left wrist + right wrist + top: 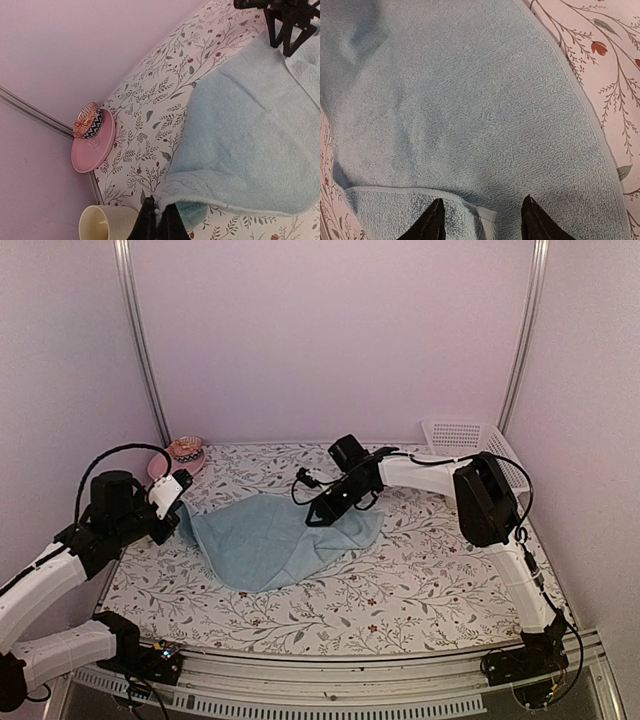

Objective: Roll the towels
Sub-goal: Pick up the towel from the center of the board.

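Observation:
A pale aqua towel (272,540) lies spread and rumpled in the middle of the flowered table. My left gripper (158,220) is shut on the towel's left edge, which lifts into a thick fold (200,187) at the fingers. In the top view this gripper (186,512) sits at the towel's left end. My right gripper (322,514) hangs over the towel's far right part, open. In the right wrist view the towel (470,100) fills the frame. A folded-over corner (470,215) lies between the spread fingertips (436,220), untouched by either.
A pink plate with a patterned bowl on it lies at the back left corner. A cream cup (107,222) stands just left of my left gripper. A white perforated basket (470,437) leans at the back right. Walls close in the table on three sides.

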